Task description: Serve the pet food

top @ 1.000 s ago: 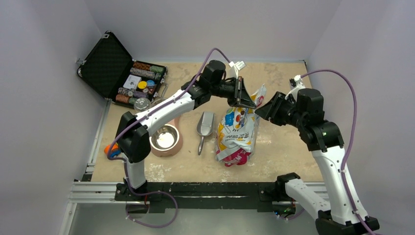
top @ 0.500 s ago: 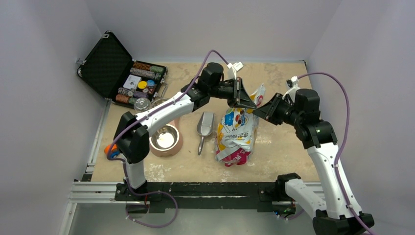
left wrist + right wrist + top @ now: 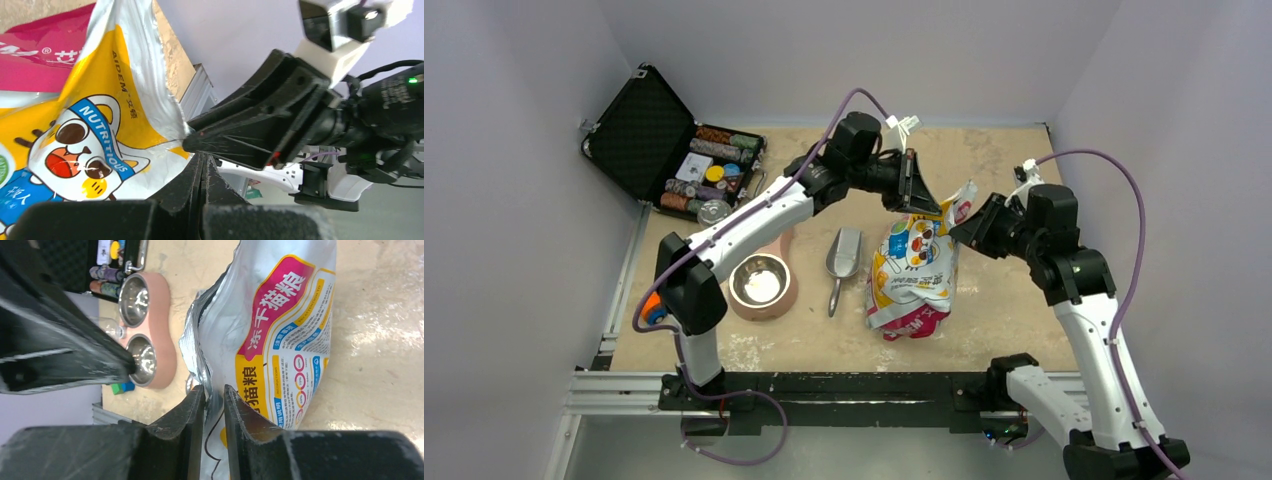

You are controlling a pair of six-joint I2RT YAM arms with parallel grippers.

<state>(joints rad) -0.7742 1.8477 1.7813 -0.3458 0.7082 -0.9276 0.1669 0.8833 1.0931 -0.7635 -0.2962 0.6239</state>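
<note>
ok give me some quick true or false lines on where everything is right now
1. The bag stands upright on the table. True.
2. The left hand and the right hand each pinch the bag's top edge. True.
3. The scoop is inside the bag. False: it lies on the table between the double bowl and the bag.
4. The black case is shut. False: its lid is up and the chips show.
5. Kibble fills the double bowl. False: both steel cups look bare.
</note>
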